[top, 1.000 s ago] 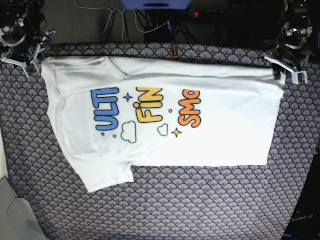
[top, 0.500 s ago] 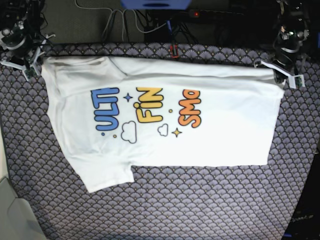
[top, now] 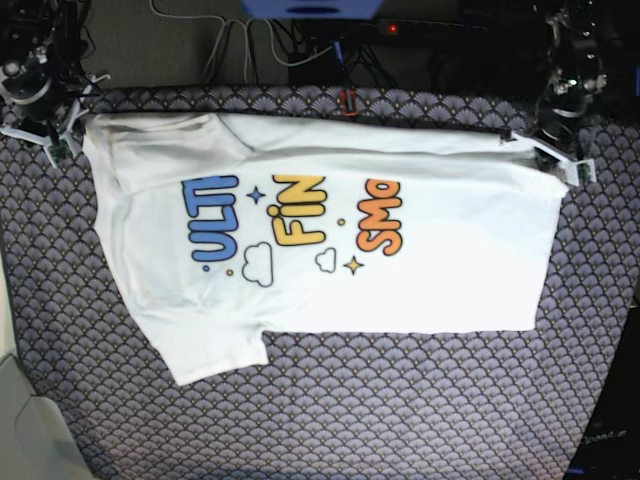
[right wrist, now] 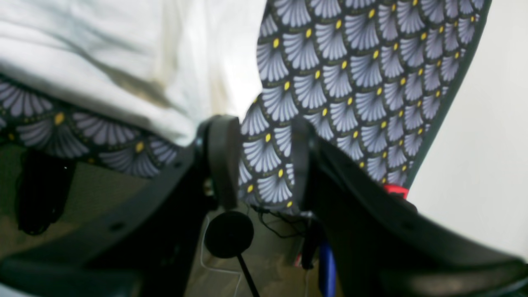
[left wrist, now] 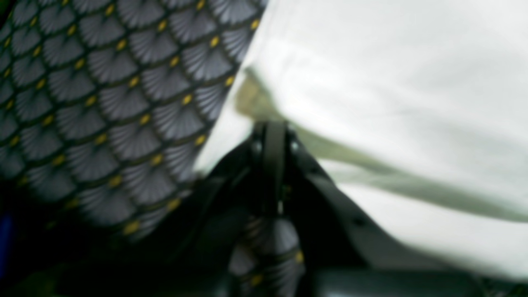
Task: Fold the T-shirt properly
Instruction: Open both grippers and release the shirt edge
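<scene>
The white T-shirt [top: 430, 290] lies print up on the patterned cloth, with its far edge folded over. A short sleeve points to the front left. My left gripper [top: 546, 150] is at the shirt's far right corner. In the blurred left wrist view [left wrist: 270, 132] its fingers are pressed together at the edge of the white fabric [left wrist: 392, 82], and a crease runs off from the tips. My right gripper [top: 45, 130] is at the far left corner. In the right wrist view [right wrist: 262, 156] it is open, with the shirt [right wrist: 103, 49] against its left finger [right wrist: 222, 156].
A scallop-patterned cloth [top: 400, 400] covers the table. Cables and a power strip [top: 300, 40] lie behind the far edge. A grey surface [top: 20, 430] is at the front left. A pale floor or wall [right wrist: 474, 144] lies past the cloth's edge.
My left gripper has moved inward and forward onto the shirt's far right corner. My right gripper has stayed at the far left corner. The shirt's far right corner has been pushed in and forward a little; the rest has not shifted.
</scene>
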Controlling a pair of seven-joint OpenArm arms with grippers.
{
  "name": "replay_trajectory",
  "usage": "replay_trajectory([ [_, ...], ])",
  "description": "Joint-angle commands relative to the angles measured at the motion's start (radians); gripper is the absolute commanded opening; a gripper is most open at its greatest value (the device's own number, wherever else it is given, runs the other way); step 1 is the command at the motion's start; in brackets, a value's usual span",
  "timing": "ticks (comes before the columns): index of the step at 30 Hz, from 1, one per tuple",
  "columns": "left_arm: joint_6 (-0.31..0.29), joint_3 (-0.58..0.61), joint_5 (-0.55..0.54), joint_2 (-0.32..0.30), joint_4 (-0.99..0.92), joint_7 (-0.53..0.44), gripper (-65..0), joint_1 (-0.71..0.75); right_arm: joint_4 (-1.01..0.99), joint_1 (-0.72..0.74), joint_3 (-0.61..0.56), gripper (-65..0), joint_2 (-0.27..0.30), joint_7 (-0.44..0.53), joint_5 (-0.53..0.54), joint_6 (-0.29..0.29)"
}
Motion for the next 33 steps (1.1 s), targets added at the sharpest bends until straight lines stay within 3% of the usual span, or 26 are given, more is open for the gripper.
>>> replay_trajectory([
  [1,0.006,0.001,0.001,-0.014,0.007,-0.020,-64.9,-0.006,0.014,-0.002,0.006,-42.9,0.015,0.013,-0.002,-0.004],
  [7,0.014,0.050,-0.005,-0.007,-0.012,-0.020,-64.9,-0.056,0.014,-0.002,0.006,-42.9,0.018,0.013,-0.002,-0.004],
  [10,0.014,0.039,-0.001,0.029,-0.009,-0.020,-64.9,-0.087,0.014,-0.002,0.007,-42.9,0.018,0.013,-0.002,-0.004],
  [21,0.014,-0.120,-0.005,0.118,0.010,-0.020,-64.9,-0.158,0.014,-0.007,0.007,-42.9,0.018,0.013,-0.003,-0.004],
  [28,0.014,-0.226,0.001,0.110,-0.048,-0.020,-64.9,-0.210,0.023,-0.002,0.007,-43.3,0.012,0.024,0.004,-0.004],
  [33,0.010,-0.266,-0.001,0.115,-0.056,-0.020,-64.9,-0.207,0.053,0.059,0.032,-53.7,-0.031,0.024,0.004,-0.004],
])
